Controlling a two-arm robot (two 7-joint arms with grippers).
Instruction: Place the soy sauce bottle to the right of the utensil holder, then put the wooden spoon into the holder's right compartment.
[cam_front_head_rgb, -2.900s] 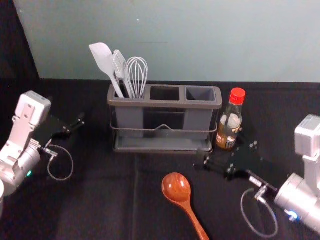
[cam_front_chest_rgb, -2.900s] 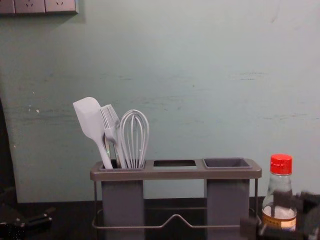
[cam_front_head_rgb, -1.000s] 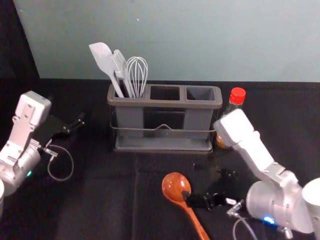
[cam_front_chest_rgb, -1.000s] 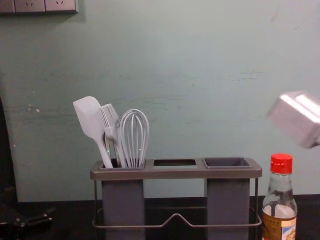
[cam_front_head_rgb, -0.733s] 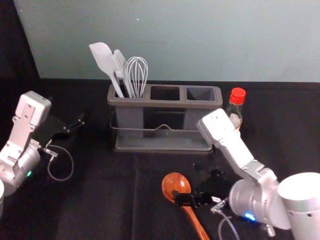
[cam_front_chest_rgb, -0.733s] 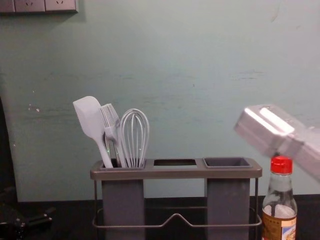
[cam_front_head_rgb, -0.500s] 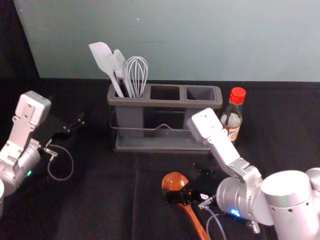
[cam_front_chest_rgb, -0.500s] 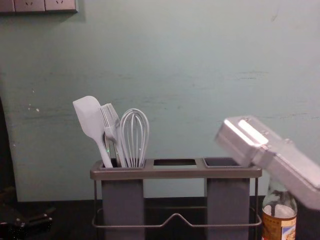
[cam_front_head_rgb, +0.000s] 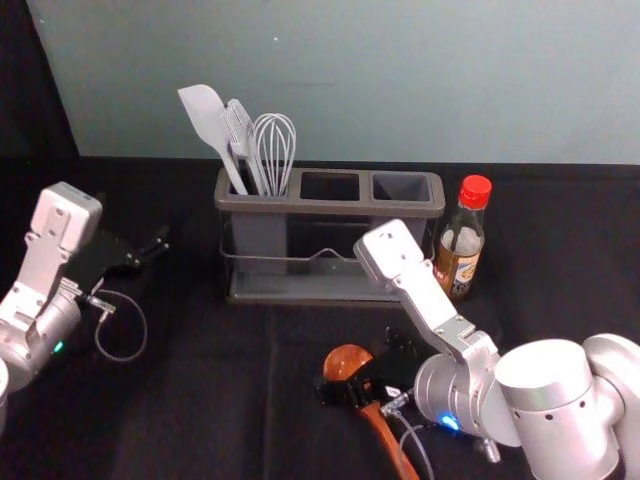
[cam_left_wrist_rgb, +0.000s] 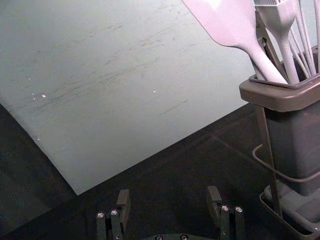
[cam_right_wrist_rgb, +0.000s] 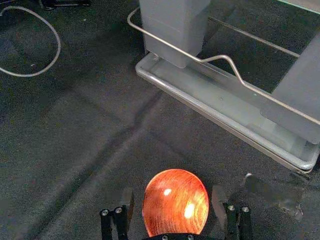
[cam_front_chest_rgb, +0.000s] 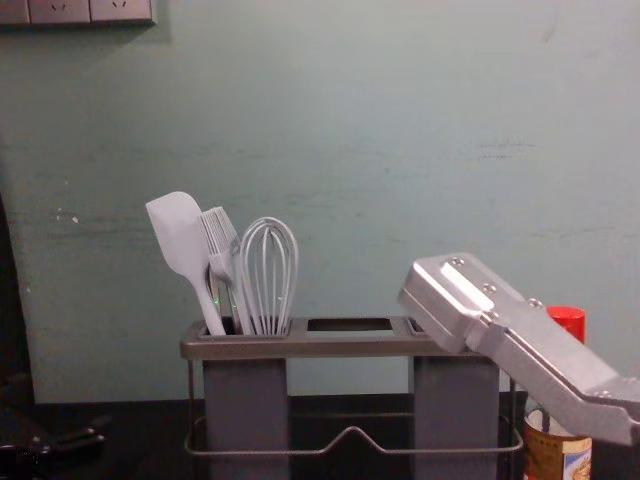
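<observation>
Head view: soy sauce bottle (cam_front_head_rgb: 461, 262) is stood upright on the dark worktop (cam_front_head_rgb: 200, 420), just right of the utensil holder (cam_front_head_rgb: 330, 208). Wooden spoon (cam_front_head_rgb: 345, 358) is laid in front of the holder, handle pointed toward the near side. Right hand (cam_front_head_rgb: 360, 366) is positioned at the spoon's bowl. Left hand (cam_front_head_rgb: 160, 245) is parked left of the holder.

Left wrist view: the left hand's (cam_left_wrist_rgb: 168, 197) fingers are spread apart. White spatula (cam_left_wrist_rgb: 230, 25) is seated in the holder's left compartment.

Right wrist view: the right hand's (cam_right_wrist_rgb: 173, 197) fingers are held apart, one each side of the bowl; nothing is clamped.

Chest view: the right compartment's top and the bottle are partly covered by the right arm (cam_front_chest_rgb: 520, 345). Whisk (cam_front_chest_rgb: 269, 275) and brush (cam_front_chest_rgb: 222, 245) are stood with the spatula.
</observation>
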